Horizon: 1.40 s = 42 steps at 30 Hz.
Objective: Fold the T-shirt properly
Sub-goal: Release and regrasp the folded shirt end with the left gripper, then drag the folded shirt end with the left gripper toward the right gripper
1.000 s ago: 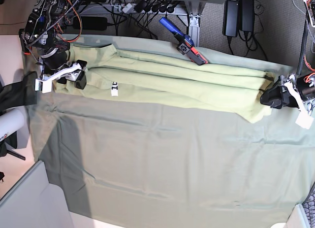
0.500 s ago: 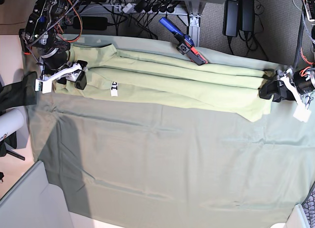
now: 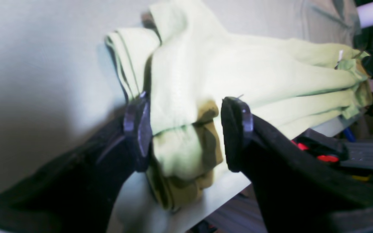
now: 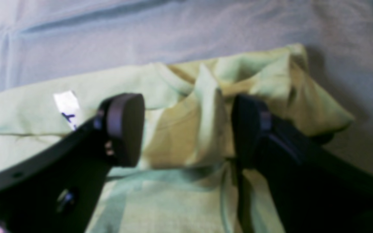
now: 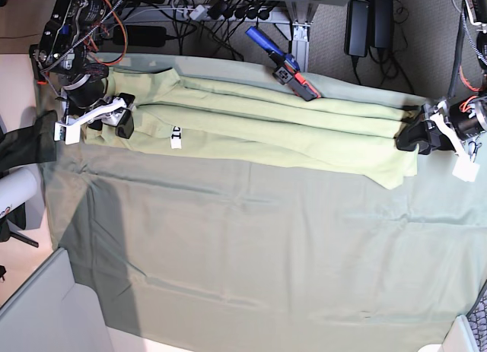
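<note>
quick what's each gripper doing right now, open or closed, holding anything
Left gripper: open, jaws straddling the bunched end of the T-shirt, not clamped.
Right gripper: open, jaws on either side of a fold at the T-shirt's collar end.

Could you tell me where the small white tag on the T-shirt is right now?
In the base view, the white tag lies on the T-shirt near its left end, just right of the right tool.

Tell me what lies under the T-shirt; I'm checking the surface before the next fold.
The T-shirt lies on a large grey-green cloth that spreads out towards the camera. Whatever is beneath that cloth, and directly under the shirt's folds, is covered.
</note>
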### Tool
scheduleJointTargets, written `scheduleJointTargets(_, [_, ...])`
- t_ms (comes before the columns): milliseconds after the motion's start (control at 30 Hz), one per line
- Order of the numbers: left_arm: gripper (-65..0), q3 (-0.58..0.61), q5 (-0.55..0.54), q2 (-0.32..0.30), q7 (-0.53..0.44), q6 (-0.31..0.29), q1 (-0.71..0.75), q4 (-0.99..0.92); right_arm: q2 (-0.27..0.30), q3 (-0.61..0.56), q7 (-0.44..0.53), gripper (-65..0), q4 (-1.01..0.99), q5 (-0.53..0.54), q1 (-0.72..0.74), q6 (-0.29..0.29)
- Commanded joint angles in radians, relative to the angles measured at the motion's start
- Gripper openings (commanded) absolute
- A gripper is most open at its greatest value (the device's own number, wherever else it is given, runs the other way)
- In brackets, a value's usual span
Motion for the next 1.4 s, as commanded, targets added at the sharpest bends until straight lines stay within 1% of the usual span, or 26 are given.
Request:
scheduleJointTargets(0, [-29.0,0.004,-0.021,0.002,0.016,0.002,-0.003,0.014,0.016,0.009,0.018,-22.8,0.016,0.008,0.007,0.009])
scheduleJointTargets(233, [-29.0,0.008,-0.021,0.031,0.009,-0.001,-0.006,0.014,0.016,0.009,0.018,-22.8,0.016,0.008,0.007,0.009])
scheduleJointTargets(367, [-29.2,0.007,-0.019,0.033,-0.050,-0.001,-0.006,0.014,0.016,0.009,0.018,-22.8,0.016,0.008,0.007,0.009])
scheduleJointTargets(400, [-30.8,0.007,-0.019,0.033,-0.068,-0.002,-0.006,0.014,0.016,0.009,0.018,-22.8,0.016,0.008,0.007,0.009])
scheduleJointTargets(433, [-35.5,0.007,-0.019,0.033,-0.078,-0.002,-0.006,0.014,0.016,0.009,0.018,-22.8,0.016,0.008,0.007,0.009])
scheduleJointTargets(500, [-51.5,0.008,-0.014,0.033,-0.080,-0.009,-0.008,0.014,0.016,0.009,0.018,-22.8,0.016,0.008,0.007,0.009])
scheduleJointTargets(533, [-59.9,0.008,-0.004,0.034,-0.080,-0.044,-0.008,0.014,0.016,0.009,0.018,-22.8,0.016,0.008,0.007,0.009])
scheduleJointTargets(567, [-65.0,0.008,0.016,0.033,-0.079,-0.056,-0.008,0.014,0.016,0.009,0.018,-22.8,0.016,0.008,0.007,0.009])
scheduleJointTargets(767, [-65.0,0.007,0.067,0.032,-0.079,-0.056,-0.015,0.014,0.016,0.009,0.019,-22.8,0.016,0.012,0.007,0.009])
scheduleJointTargets(967, [-65.0,0.007,0.070,0.031,-0.078,-0.056,-0.089,0.014,0.016,0.011,0.027,-22.8,0.016,0.012,0.008,0.009])
scheduleJointTargets(1067, [-65.0,0.008,0.108,0.024,-0.079,-0.056,-0.134,0.014,0.016,0.034,0.027,-22.8,0.016,0.014,0.008,0.009])
scheduleJointTargets(1200, [-65.0,0.008,0.161,-0.005,-0.103,-0.056,-0.182,-0.012,0.016,0.098,0.026,-22.8,0.016,0.064,0.013,0.009])
scheduleJointTargets(1367, [-65.0,0.009,0.166,-0.055,-0.117,-0.056,-0.259,-0.136,0.016,0.174,0.026,-22.8,0.016,0.095,0.013,0.010])
